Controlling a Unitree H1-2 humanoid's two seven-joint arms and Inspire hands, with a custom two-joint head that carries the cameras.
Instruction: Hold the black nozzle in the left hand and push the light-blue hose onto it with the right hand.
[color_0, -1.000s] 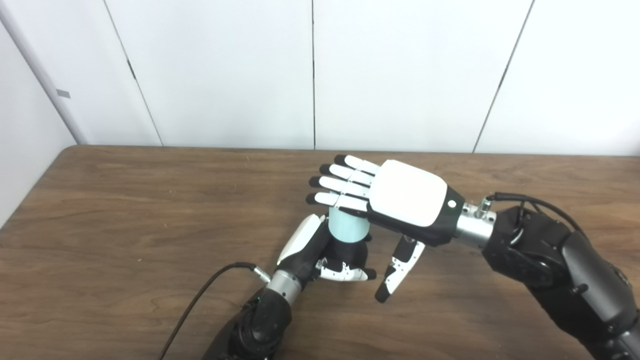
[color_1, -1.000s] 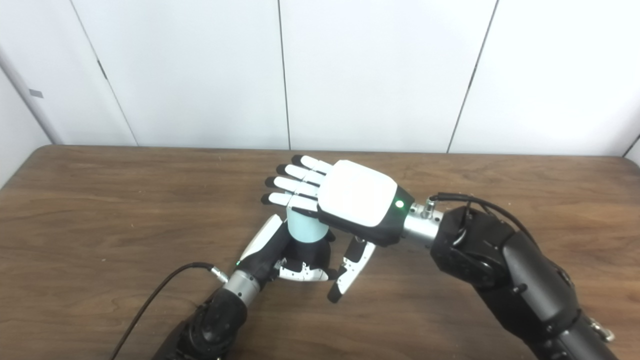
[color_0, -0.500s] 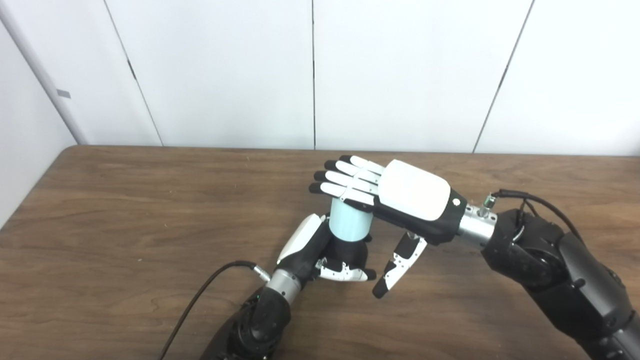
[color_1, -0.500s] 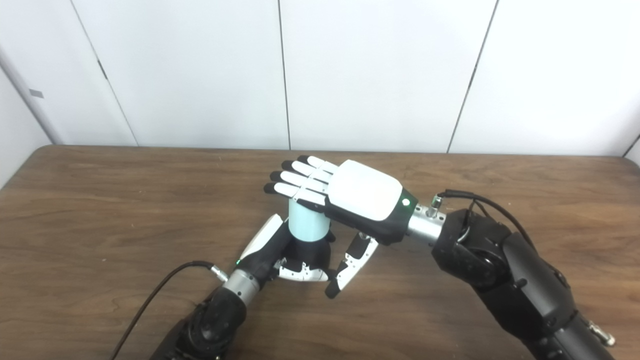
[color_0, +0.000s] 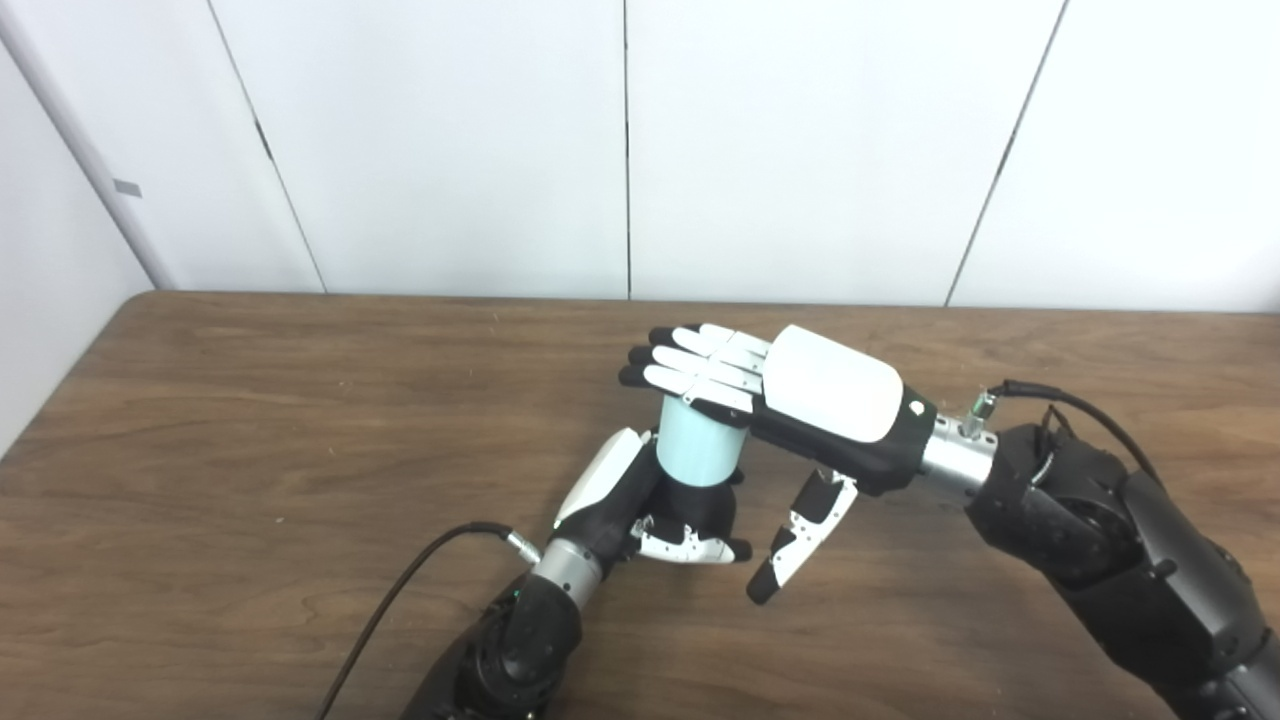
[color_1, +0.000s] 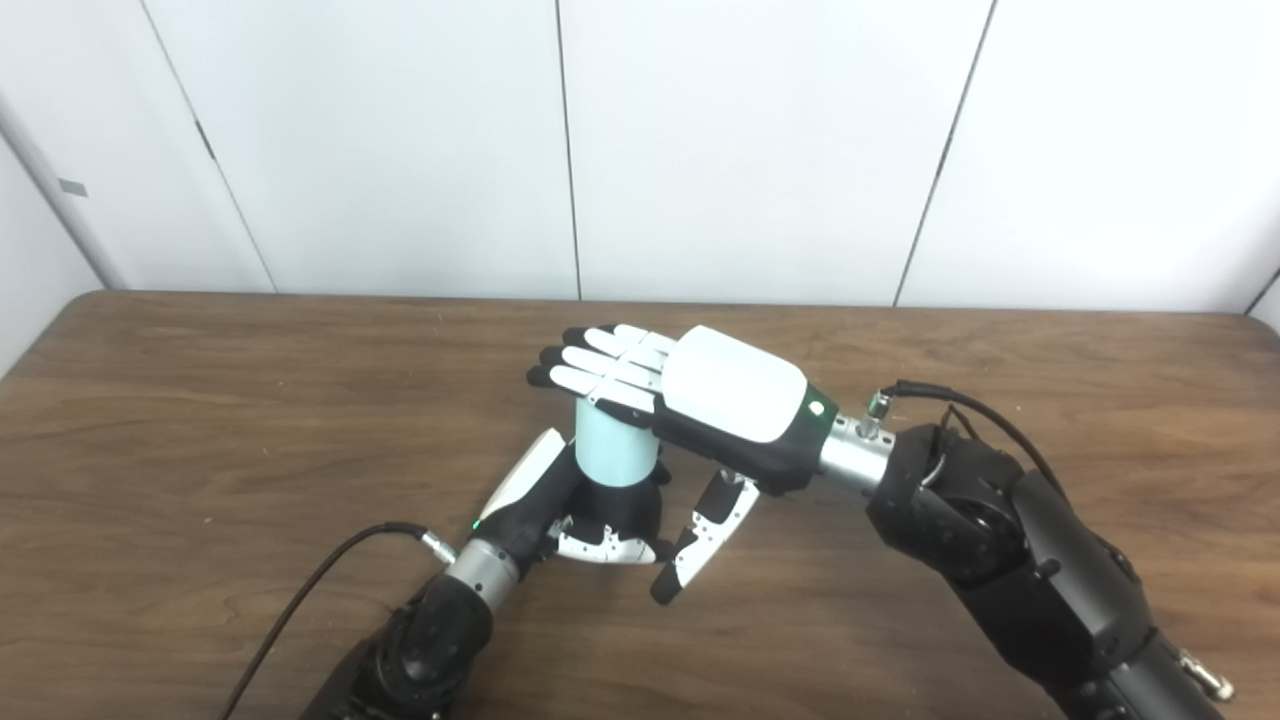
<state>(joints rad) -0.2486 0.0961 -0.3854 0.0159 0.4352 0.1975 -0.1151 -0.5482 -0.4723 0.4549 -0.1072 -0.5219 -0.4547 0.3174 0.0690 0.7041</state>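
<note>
The right hand (color_0: 800, 400) is laid flat, palm down, with its fingers (color_0: 690, 362) stretched out together over the top end of the light-blue hose (color_0: 697, 452); nothing is gripped by it, the thumb hanging free below and to the side. Contact between palm side and hose top appears to be made, though the exact touching surface is hidden under the hand.

Directly beneath, the hose is stood upright, its long axis roughly vertical, so that the push called for is straight down along that axis. Its lower end is enclosed by the left hand (color_0: 640, 505), whose fingers are curled shut around something dark at the hose's base. That is judged to be the black nozzle, but it cannot be made out separately from the black parts of the hand.

The left hand is rested low on the brown desk (color_0: 250, 450), near the middle front. How far the hose is already seated on the nozzle cannot be told. Any tilt of the flat right hand could be expected to tip the hose sideways rather than drive it down.
</note>
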